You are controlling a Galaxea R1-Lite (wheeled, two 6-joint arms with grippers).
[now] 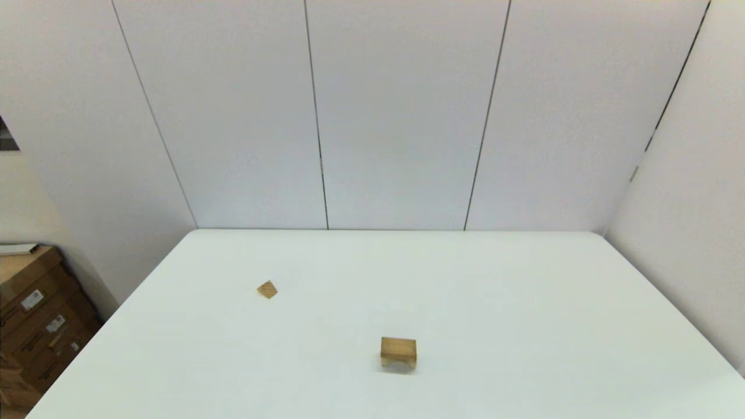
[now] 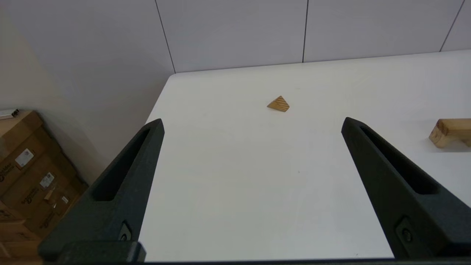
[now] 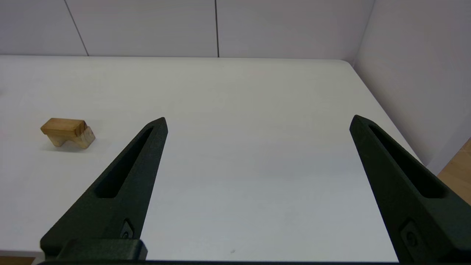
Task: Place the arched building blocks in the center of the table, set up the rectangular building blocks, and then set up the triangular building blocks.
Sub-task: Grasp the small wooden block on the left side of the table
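1. The arched building block is sitting legs-down near the table [image 1: 524, 302] centre, apparently already placed.
2. The triangular building block is lying well apart, toward ten o'clock.
3. The left gripper [image 2: 252, 125] and right gripper [image 3: 257, 123] are hovering well up at the near edge, jaws spread and gripping nothing.

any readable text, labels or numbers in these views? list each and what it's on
None can be read.
Cardboard boxes beside the table: white stickers and dark print, all too small and blurred to read.
Arched block, triangular block: bare wood, no markings.
Left claw, right claw: open, no lettering visible.
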